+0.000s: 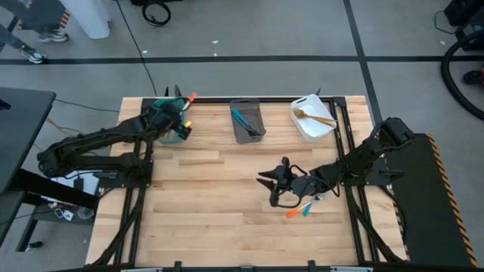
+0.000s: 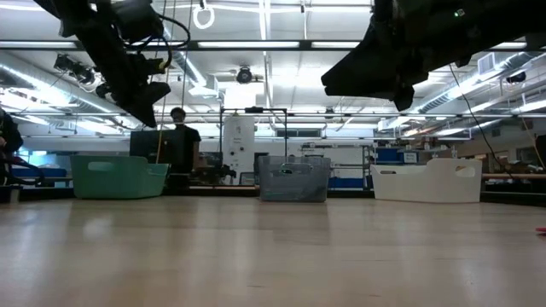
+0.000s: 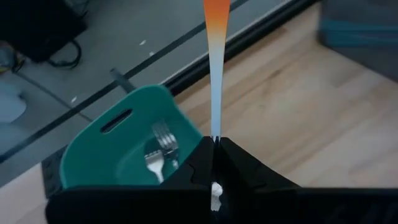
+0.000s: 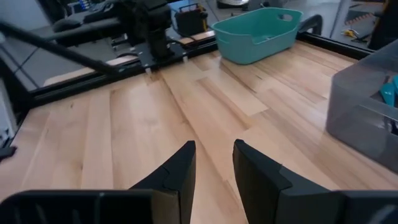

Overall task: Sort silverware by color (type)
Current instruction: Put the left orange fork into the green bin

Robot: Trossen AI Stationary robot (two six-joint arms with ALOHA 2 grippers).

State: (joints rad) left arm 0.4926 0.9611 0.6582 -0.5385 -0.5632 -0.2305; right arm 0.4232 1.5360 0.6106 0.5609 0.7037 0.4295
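My left gripper [image 3: 215, 140] is shut on an orange-handled fork [image 3: 216, 37] and hovers over the teal bin [image 1: 168, 130] at the table's far left. Inside the teal bin [image 3: 99, 155] lie forks with silvery tines [image 3: 159, 149]. My right gripper [image 4: 213, 155] is open above bare wood, right of the table's centre [image 1: 270, 183]. On its near side an orange fork [image 1: 295, 212] and a blue fork [image 1: 308, 208] lie flat on the table. The grey bin [image 1: 247, 121] holds blue forks, and the white bin [image 1: 311, 118] holds golden-tan ones. My left gripper pinches the orange fork between its two fingers, and the handle [image 3: 216, 118] sticks straight out past the fingertips. The orange free end [image 1: 193, 97] points toward the table's far edge. The fork is lifted clear above the teal bin. Its other end is hidden between the fingers.
Three bins stand in a row along the far edge: teal [image 2: 119, 176], grey [image 2: 294, 179], white [image 2: 426, 182]. Wide bare wood lies in the table's middle and near side. People stand in the room beyond the table.
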